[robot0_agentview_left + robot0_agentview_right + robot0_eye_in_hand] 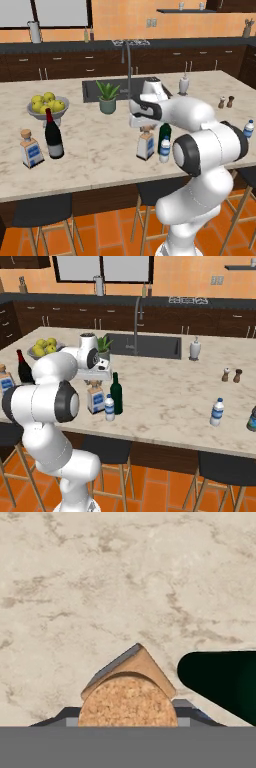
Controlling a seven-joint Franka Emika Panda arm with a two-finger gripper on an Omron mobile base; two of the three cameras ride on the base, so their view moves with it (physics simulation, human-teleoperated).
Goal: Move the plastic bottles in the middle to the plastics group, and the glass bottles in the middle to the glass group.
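- The table (pixel 100 165) is smooth marble, so anything I nudge may slide rather than tip.
- The dark green bottle (pixel 116 393) stands in the middle, just beside the other two; it looks like glass, tall and slim-necked (top-heavy, I judge), so I would take it low on the neck or on the body.
- The squat square bottle (pixel 145 145) sits directly under my wrist. I judge it heavy for its size, rigid, slick-sided and breakable. Its flat sides suit my pads better than the round cork stopper (pixel 128 702), which could pull loose.
- The small water bottle (pixel 164 150) is light and may dent; it goes right, toward the lone bottle (pixel 216 412).
- My claw (pixel 128 724) hangs over the stopper, which rises between its tips; whether it grips I cannot tell.
- The glass group, wine bottle (pixel 53 137) and its squat neighbour (pixel 31 150), waits at the left.
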